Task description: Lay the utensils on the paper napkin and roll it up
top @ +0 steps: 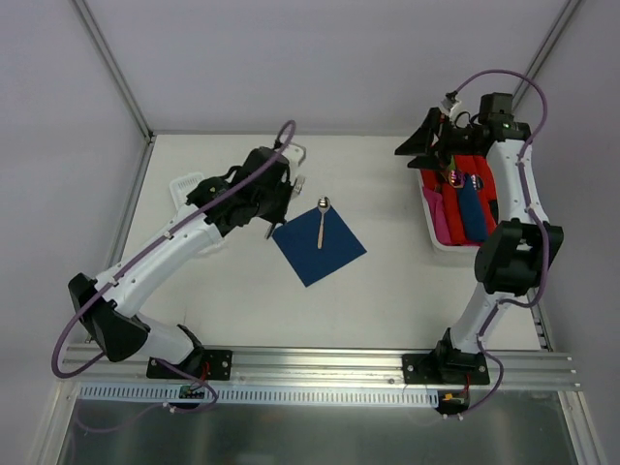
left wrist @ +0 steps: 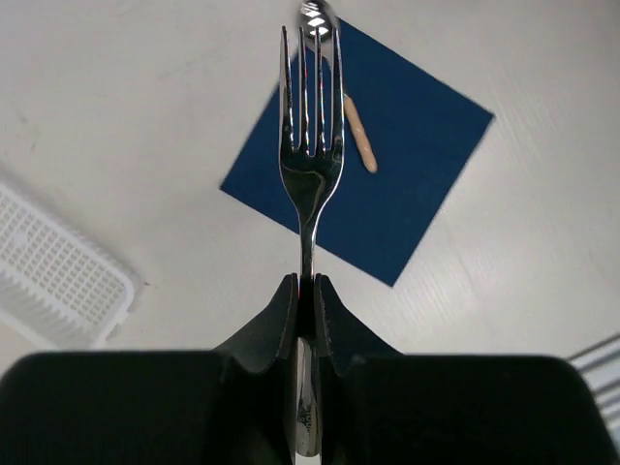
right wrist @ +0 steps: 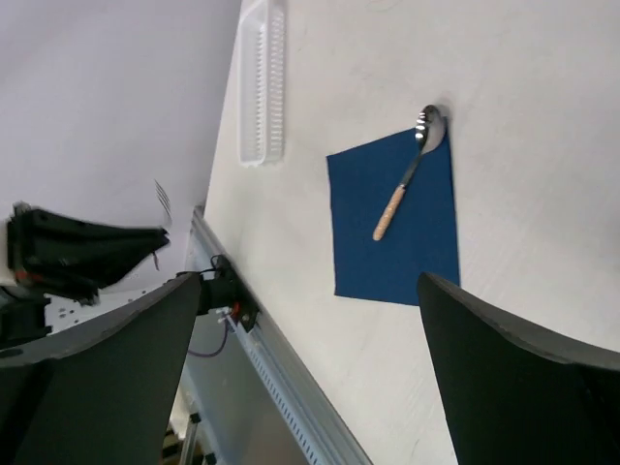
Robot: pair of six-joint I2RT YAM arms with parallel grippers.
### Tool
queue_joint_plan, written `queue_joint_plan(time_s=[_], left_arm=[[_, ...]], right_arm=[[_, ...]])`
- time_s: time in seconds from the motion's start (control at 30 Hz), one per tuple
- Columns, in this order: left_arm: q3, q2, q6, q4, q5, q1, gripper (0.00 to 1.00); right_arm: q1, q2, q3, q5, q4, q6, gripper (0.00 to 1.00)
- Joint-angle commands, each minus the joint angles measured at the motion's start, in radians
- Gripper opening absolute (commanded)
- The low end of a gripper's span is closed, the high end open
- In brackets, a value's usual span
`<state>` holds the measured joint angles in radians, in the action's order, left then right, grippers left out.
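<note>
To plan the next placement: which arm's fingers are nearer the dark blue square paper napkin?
Left. The left fingers, gripping a silver metal fork, hang beside the left corner of the napkin; the right fingers are open, far right by the white plastic tray.

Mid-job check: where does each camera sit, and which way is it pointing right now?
Top external: above and behind the bases, looking down on the table; the left arm and right arm show, with the napkin and spoon between them.
Left wrist: on the left arm, looking along the left gripper, shut on the fork, down at the napkin.
Right wrist: on the right arm, looking across the table between the fingers of the open right gripper.
Shared: all three show the napkin and spoon.
</note>
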<state>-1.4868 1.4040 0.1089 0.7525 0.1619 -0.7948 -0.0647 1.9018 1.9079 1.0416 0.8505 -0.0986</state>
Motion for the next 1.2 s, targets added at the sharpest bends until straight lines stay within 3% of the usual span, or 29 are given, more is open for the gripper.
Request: queue_joint_plan(time_s=[0.0, 0.17, 0.4, 0.73, 1.17], left_arm=[[-0.033, 0.006, 0.264, -0.036, 0.071, 0.061, 0.0], [-0.043, 0.159, 0.399, -0.061, 0.096, 0.121, 0.0], [0.025, 0.312, 0.451, -0.283, -0.14, 0.192, 0.0], [-0.058, 0.545, 0.408, -0.392, -0.231, 0.22, 0.0], [-0.02, 0.609, 0.31, -0.559, -0.315, 0.22, 0.0]], right_arm=[[-0.012, -0.139, -0.07, -0.1, -0.05, 0.011, 0.99], [-0.018, -0.314, -0.288, -0.15, -0.076, -0.064, 0.99], [-0.018, -0.444, -0.486, -0.207, -0.073, -0.131, 0.99], [-0.018, -0.475, -0.543, -0.215, -0.103, -0.102, 0.99], [-0.018, -0.451, -0.541, -0.218, -0.102, -0.102, 0.99]])
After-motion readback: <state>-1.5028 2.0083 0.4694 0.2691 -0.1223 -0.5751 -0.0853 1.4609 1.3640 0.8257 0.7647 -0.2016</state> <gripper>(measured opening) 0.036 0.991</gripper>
